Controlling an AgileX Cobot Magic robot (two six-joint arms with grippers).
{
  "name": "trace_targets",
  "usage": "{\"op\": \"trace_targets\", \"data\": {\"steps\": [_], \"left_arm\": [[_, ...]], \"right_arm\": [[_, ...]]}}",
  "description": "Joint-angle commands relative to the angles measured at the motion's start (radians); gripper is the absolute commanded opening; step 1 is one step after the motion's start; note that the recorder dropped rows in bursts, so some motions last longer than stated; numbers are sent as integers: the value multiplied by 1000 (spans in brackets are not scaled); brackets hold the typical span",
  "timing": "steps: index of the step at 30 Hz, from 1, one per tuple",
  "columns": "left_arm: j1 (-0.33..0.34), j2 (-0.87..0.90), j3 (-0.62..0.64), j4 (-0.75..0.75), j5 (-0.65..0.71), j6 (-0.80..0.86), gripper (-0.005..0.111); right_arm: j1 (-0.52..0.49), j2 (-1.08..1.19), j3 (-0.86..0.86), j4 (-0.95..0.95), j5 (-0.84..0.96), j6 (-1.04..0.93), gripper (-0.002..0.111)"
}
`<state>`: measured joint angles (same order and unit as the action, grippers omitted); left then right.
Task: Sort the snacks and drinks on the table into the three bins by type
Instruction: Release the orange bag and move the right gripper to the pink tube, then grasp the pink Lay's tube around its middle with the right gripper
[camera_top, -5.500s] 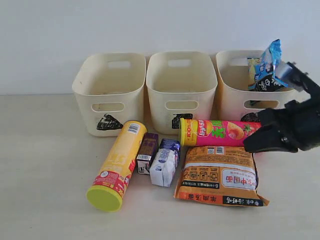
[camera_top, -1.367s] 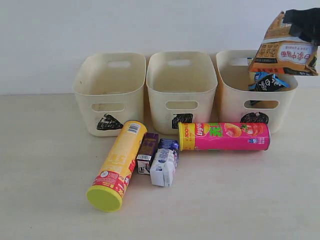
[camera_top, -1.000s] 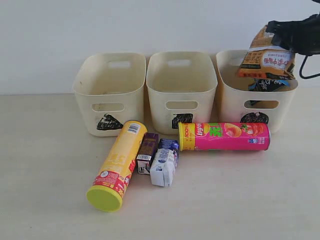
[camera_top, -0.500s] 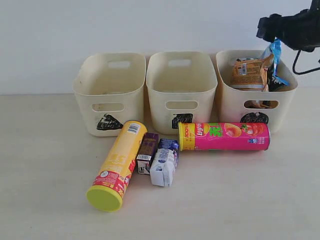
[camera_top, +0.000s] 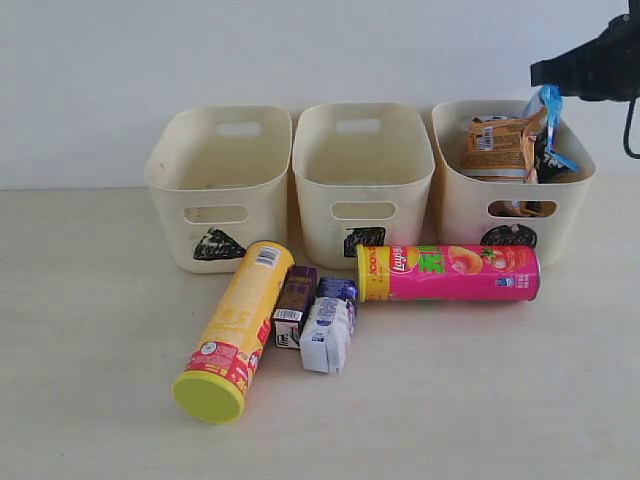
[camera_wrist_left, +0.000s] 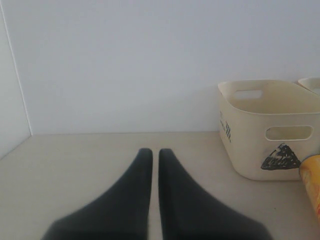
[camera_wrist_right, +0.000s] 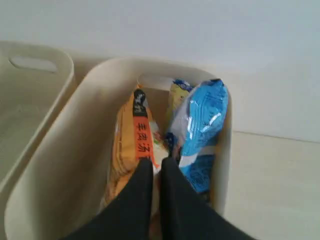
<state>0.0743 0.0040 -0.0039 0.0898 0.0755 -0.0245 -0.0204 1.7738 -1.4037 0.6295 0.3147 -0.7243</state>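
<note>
Three bags, the orange-brown one (camera_top: 492, 148) (camera_wrist_right: 131, 145), the blue-white one (camera_top: 548, 125) (camera_wrist_right: 200, 127) and a yellow one, stand in the right bin (camera_top: 460, 215) (camera_wrist_right: 70, 160), marked with a circle. My right gripper (camera_top: 542, 73) (camera_wrist_right: 156, 162) hovers above that bin, shut and empty. On the table (camera_top: 90, 350) lie the yellow canister (camera_top: 235, 330), the magenta canister (camera_top: 450, 273), and two cartons: dark purple-brown (camera_top: 295, 303), blue-white. The left bin (camera_top: 175, 215) (camera_wrist_left: 250, 155) and middle bin (camera_top: 320, 215) are empty. My left gripper (camera_wrist_left: 151, 152) is shut, high over bare table, apart from the left bin.
A white wall (camera_top: 300, 50) runs right behind the bins. The yellow canister's end (camera_wrist_left: 312, 185) shows at the edge of the left wrist view. The two cartons stand packed together between the two canisters.
The orange-brown bag, held above the right bin a second ago, now rests inside it. My right gripper let it go, shut, and drew up and to the right.
</note>
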Motion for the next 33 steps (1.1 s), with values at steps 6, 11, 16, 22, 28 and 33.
{"op": "trace_targets", "data": {"steps": [6,11,16,22,28,33], "left_arm": [[-5,-4,4,4,-7,0,4],[-5,-4,4,4,-7,0,4],[-5,-4,4,4,-7,0,4],[-5,-4,4,4,-7,0,4],[-5,-4,4,4,-7,0,4],[-5,-4,4,4,-7,0,4]], "right_arm": [[0,-18,2,-959,292,732,1],[35,-18,-43,-1081,540,716,1],[130,-18,-54,-1081,768,495,1],[247,-18,-54,-1009,863,407,1],[340,-18,-54,-807,886,291,1],[400,-18,-54,-707,889,249,1]]}}
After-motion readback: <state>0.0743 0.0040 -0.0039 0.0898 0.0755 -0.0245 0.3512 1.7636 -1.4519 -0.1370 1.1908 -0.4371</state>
